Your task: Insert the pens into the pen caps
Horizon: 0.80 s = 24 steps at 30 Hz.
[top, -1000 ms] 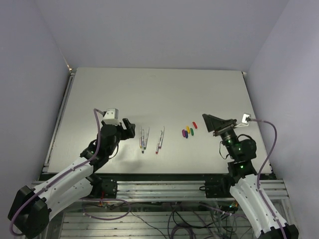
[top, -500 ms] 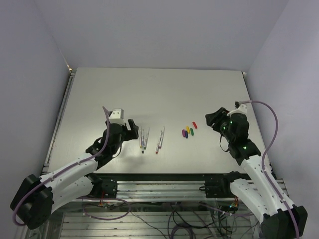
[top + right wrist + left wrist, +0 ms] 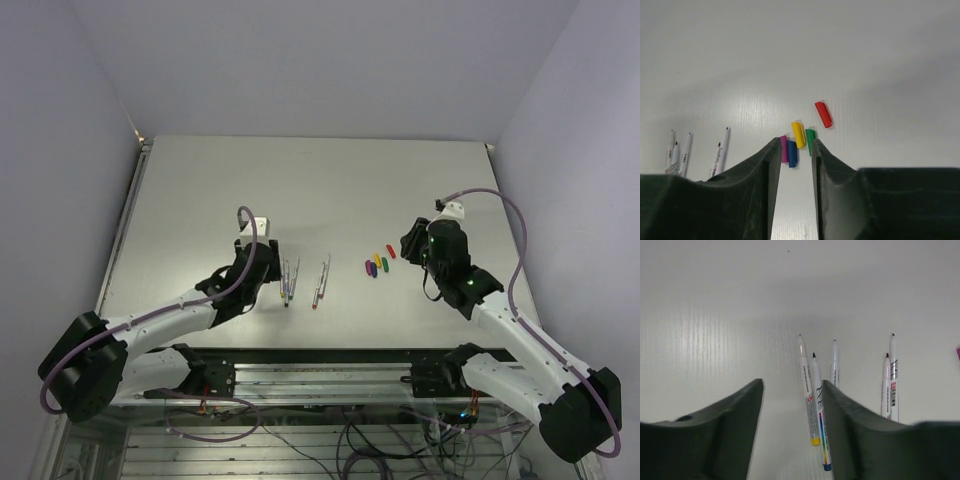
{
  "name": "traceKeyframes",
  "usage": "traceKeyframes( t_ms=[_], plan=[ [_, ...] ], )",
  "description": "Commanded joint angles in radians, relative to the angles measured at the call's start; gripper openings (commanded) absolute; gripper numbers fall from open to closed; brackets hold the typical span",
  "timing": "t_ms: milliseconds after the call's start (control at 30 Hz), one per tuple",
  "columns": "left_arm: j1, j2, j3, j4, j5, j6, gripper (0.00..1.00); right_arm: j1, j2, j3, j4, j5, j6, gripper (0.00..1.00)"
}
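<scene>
Five thin white pens lie on the table, three (image 3: 288, 280) together and two (image 3: 322, 279) to their right. My left gripper (image 3: 270, 264) sits just left of the three and is open. In the left wrist view its gap (image 3: 792, 385) frames the yellow-ended pen (image 3: 807, 395) and the blue-ended pen (image 3: 820, 412), close to the right finger (image 3: 850, 430). The pen caps cluster at mid-right: red (image 3: 823, 114), yellow (image 3: 798, 134), green (image 3: 810, 139), blue (image 3: 792, 153), magenta (image 3: 784, 148). My right gripper (image 3: 795, 141) is open and narrow, its tips well above the table, to the right of the caps, holding nothing.
The cap cluster (image 3: 378, 263) lies between the pens and my right gripper (image 3: 412, 245). The white table (image 3: 320, 180) is boxed by pale walls on three sides. A metal rail (image 3: 320, 375) runs along the near edge. Purple cables (image 3: 515, 250) loop off both wrists.
Both arms have reached inward: the left gripper moved right up to the three pens, the right gripper swung left toward the caps. Both pairs of jaws have narrowed.
</scene>
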Motion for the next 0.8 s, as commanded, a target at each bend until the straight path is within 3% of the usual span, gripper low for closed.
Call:
traceKeyframes(
  t_ms=[0, 100, 200, 300, 367, 433, 600, 767],
  plan=[
    [-0.004, 0.026, 0.049, -0.060, -0.058, -0.015, 0.51, 0.006, 0.005, 0.018, 0.028, 0.044, -0.041, 0.24],
    [-0.004, 0.038, 0.056, -0.068, -0.047, -0.017, 0.35, 0.006, 0.010, 0.011, 0.042, 0.043, -0.039, 0.21],
    [-0.004, 0.064, 0.073, -0.088, -0.046, -0.030, 0.12, 0.005, 0.021, 0.015, 0.039, 0.047, -0.036, 0.21],
    [-0.004, 0.094, 0.085, -0.097, -0.038, -0.042, 0.07, 0.005, 0.039, 0.022, 0.035, 0.043, -0.047, 0.18],
    [-0.005, 0.113, 0.090, -0.094, -0.029, -0.052, 0.13, 0.005, 0.054, 0.030, 0.029, 0.041, -0.054, 0.17],
    [-0.005, 0.133, 0.097, -0.093, -0.024, -0.058, 0.29, 0.005, 0.066, 0.037, 0.025, 0.039, -0.058, 0.17],
    [-0.005, 0.169, 0.110, -0.101, -0.012, -0.066, 0.42, 0.005, 0.070, 0.026, 0.041, 0.044, -0.053, 0.33],
    [-0.005, 0.187, 0.116, -0.102, 0.002, -0.073, 0.58, 0.005, 0.050, 0.008, 0.052, 0.067, -0.038, 0.36]
  ],
)
